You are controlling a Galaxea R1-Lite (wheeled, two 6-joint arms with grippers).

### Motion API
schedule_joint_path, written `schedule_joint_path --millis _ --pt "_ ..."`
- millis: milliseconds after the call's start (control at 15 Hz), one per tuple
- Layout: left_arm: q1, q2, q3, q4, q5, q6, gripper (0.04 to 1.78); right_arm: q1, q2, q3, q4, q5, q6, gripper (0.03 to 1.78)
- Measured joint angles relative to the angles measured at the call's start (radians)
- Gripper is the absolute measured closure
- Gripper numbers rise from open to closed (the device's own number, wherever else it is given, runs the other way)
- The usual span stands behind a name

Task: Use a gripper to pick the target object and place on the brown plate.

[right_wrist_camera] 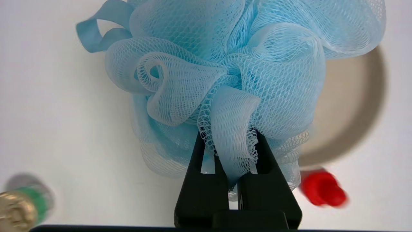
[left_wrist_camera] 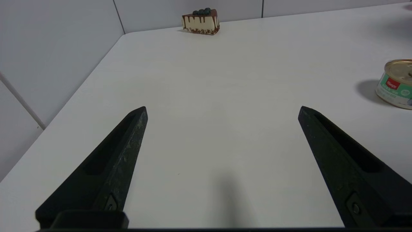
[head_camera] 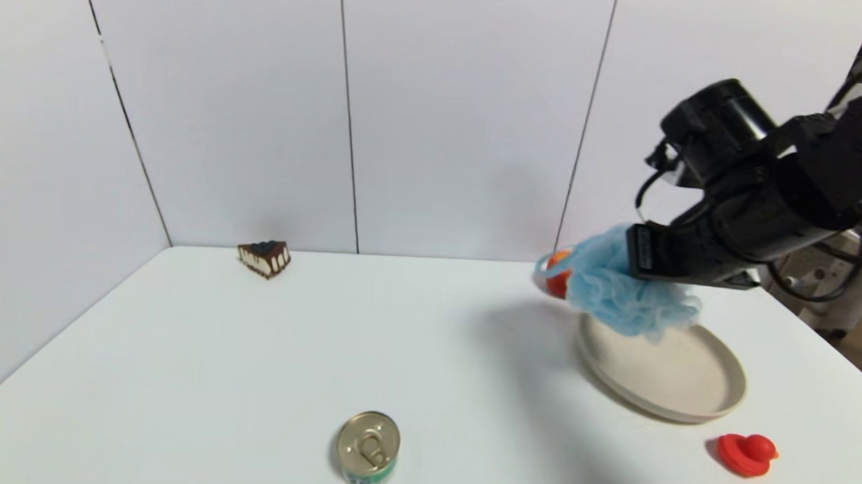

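The right pincer (right_wrist_camera: 230,141) is clamped on the blue bath pouf (head_camera: 622,290), holding it in the air above the far edge of the brown plate (head_camera: 687,380); the left pincer (left_wrist_camera: 222,116) stands wide apart over the tabletop (left_wrist_camera: 225,80)

The right gripper (right_wrist_camera: 230,145) was closed on a fold of the light blue mesh bath pouf (right_wrist_camera: 225,74), its two black fingers (right_wrist_camera: 199,180) pinching the netting between them. The pouf's blue loop cord (right_wrist_camera: 93,32) stood out from one side. Behind the pouf, part of the brown plate (right_wrist_camera: 354,106) showed on the white table (right_wrist_camera: 48,112). A red rubber duck (right_wrist_camera: 323,188) lay near the plate's rim, and a gold-topped can (right_wrist_camera: 19,209) sat well apart.
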Motion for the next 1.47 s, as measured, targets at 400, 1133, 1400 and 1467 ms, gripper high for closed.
schedule_joint_path --millis 400,1133,1400,1467 --pt "0.0 0.0 0.0 0.0 0.0 0.0 0.13 -0.185 -0.09 0.23 -0.105 0.0 -0.044 1.44" --pt "0.0 0.0 0.0 0.0 0.0 0.0 0.13 -0.212 -0.257 0.301 -0.173 -0.003 -0.132 0.42" --pt "0.0 0.0 0.0 0.0 0.0 0.0 0.13 -0.239 -0.49 0.407 -0.201 -0.002 -0.231 0.3" --pt "0.0 0.0 0.0 0.0 0.0 0.0 0.13 -0.243 -0.557 0.462 -0.224 -0.002 -0.254 0.27"
